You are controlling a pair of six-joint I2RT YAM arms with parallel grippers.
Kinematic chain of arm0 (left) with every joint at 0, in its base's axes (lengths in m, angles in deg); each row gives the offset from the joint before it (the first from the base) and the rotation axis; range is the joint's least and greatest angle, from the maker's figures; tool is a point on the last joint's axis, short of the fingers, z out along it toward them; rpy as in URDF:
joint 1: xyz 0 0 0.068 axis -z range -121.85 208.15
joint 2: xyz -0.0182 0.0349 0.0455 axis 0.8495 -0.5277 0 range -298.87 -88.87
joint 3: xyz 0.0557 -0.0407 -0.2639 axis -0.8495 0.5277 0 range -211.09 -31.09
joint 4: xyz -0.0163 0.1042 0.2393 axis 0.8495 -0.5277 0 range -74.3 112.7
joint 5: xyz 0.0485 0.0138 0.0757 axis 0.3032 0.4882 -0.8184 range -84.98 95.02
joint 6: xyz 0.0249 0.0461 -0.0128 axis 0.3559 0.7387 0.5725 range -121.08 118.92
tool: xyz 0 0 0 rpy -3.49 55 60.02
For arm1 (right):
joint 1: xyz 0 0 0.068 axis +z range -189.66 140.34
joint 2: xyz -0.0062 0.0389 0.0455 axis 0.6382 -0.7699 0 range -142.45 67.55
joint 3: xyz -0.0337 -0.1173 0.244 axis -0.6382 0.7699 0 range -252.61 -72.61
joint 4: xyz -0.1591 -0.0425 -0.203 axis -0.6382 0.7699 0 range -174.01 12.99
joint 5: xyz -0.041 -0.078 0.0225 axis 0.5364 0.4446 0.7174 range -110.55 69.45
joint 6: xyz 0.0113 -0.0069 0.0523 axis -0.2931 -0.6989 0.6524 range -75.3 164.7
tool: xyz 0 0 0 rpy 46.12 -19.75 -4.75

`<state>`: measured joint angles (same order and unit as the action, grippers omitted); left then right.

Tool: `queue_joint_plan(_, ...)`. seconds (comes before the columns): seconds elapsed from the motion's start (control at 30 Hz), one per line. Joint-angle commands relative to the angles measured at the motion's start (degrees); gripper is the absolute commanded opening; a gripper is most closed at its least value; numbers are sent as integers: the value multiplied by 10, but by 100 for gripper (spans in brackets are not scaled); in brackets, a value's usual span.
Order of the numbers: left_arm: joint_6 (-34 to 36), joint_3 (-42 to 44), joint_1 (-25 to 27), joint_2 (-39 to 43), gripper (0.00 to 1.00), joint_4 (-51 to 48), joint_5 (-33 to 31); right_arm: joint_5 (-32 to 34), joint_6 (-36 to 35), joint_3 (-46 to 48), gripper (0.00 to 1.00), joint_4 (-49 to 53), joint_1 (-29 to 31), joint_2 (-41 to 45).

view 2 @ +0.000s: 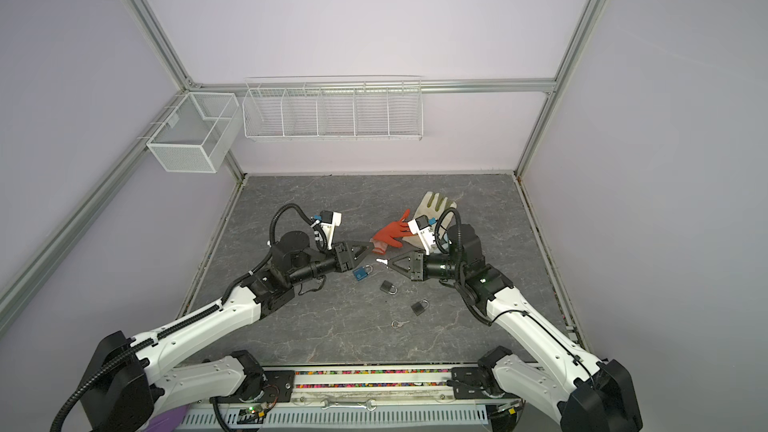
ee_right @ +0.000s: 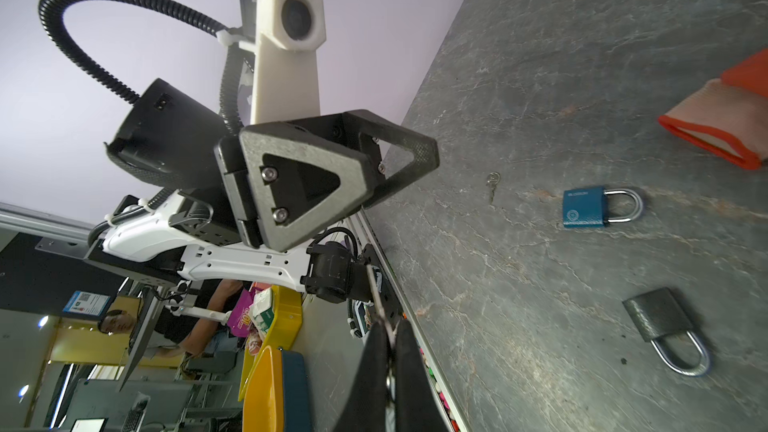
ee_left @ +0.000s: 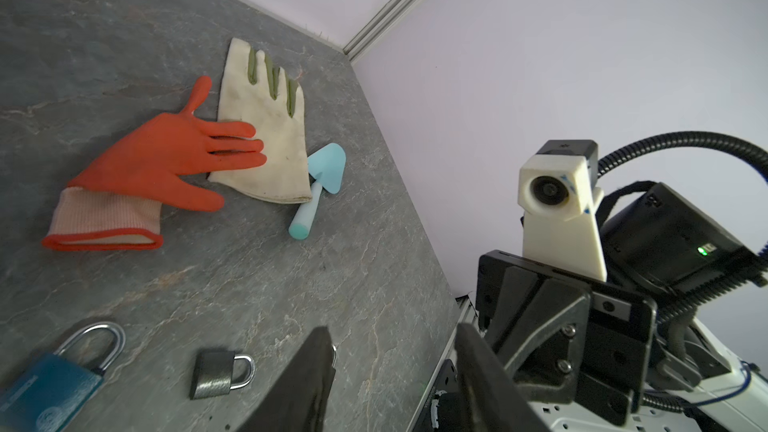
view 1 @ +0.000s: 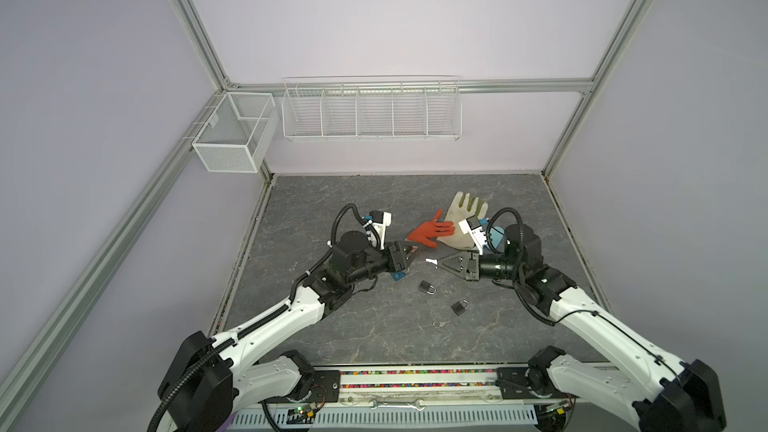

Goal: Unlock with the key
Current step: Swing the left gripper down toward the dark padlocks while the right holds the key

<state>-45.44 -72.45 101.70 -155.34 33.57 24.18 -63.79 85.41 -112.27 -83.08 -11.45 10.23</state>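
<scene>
A blue padlock (view 1: 398,275) (view 2: 362,273) (ee_right: 584,207) lies flat on the grey table with its shackle closed, just under my left gripper (view 1: 409,257) (ee_left: 392,330). That gripper is open, its jaws wide apart with nothing between them. My right gripper (view 1: 438,263) (ee_right: 386,326) faces it from the right, shut on a small silver key (view 1: 430,260) (ee_right: 375,292). The key's blade sticks out past the fingertips toward the left gripper. Both grippers hover above the table, a short gap apart.
Two grey padlocks (view 1: 427,287) (view 1: 459,307) and a loose key on a ring (view 1: 438,324) lie nearer the front. A red glove (view 1: 430,232), a cream glove (view 1: 463,218) and a light blue trowel (ee_left: 322,176) lie behind the grippers. Wire baskets (view 1: 370,110) hang on the back wall.
</scene>
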Motion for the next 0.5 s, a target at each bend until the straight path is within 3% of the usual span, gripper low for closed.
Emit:
queue_joint_plan(0.0,39,-28,-1,-21,53,-65,-25,18,0,19,6,72,-20,26)
queue_joint_plan(0.33,148,-102,32,-159,60,-121,2,81,-24,23,6,261,-66,89)
queue_joint_plan(0.47,191,-150,43,-238,61,-158,17,155,-35,10,6,343,-70,110)
